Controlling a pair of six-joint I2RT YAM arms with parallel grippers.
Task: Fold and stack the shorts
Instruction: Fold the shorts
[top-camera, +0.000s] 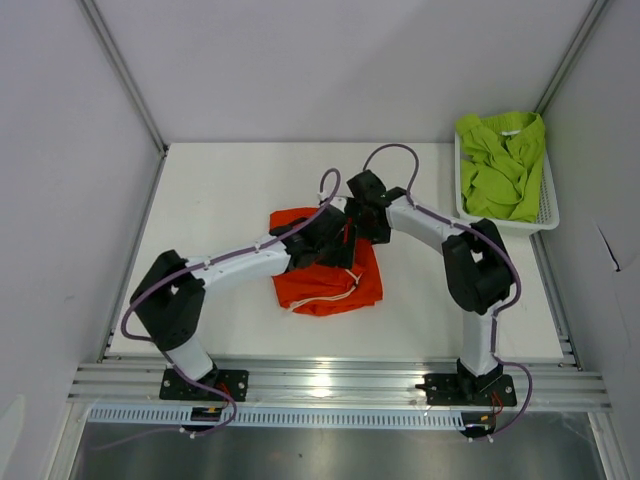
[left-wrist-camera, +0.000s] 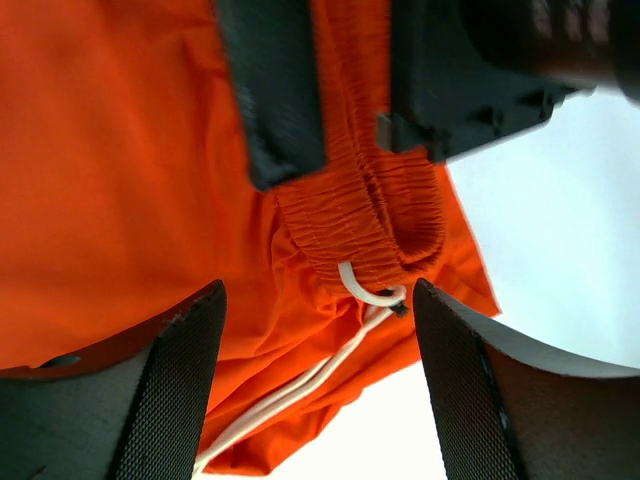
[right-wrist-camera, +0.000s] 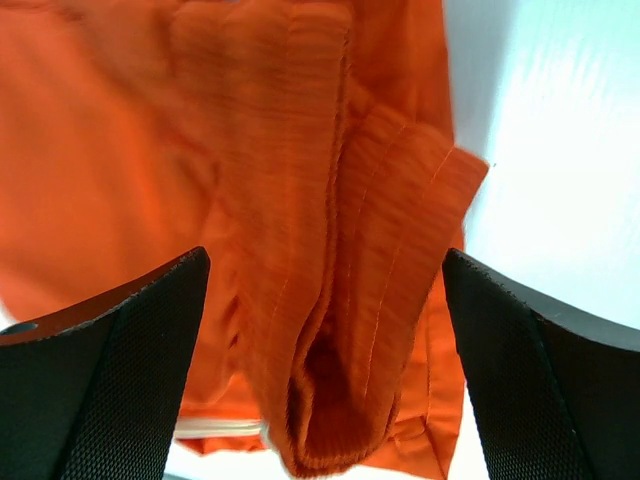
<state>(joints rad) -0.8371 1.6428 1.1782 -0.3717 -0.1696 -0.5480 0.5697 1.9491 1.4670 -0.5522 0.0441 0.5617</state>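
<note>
From above, you have the orange shorts (top-camera: 330, 285) bunched in the middle of the table (top-camera: 220, 200), not yet in a flat fold; the left gripper (top-camera: 335, 243) and right gripper (top-camera: 372, 222) meet over their far edge, close to each other; the white mesh basket (top-camera: 548, 212) sits at the far right corner with the green shorts (top-camera: 500, 165) heaped inside it, crumpled, and nothing else in it that you can see.

In the left wrist view, the left gripper is released; its fingers (left-wrist-camera: 165, 390) stand wide on either side of the elastic waistband (left-wrist-camera: 365, 215), which is doubled over, with the white drawstring (left-wrist-camera: 365, 290) trailing out beneath; the cloth is not pinched; the right gripper's dark fingers show at the top, just over the same waistband.

In the right wrist view, the right gripper is released too, spread wide; the folded waistband lies between its fingers (right-wrist-camera: 110, 370), gripped by neither; white table shows to the right.

Judging by this, you are in the fold of the first pair, between grasps; the next move calls for closing on a waistband corner with each gripper, clear of the drawstring, and drawing the cloth flat before folding; the green pair must come out of the basket afterwards and end stacked with the orange.
</note>
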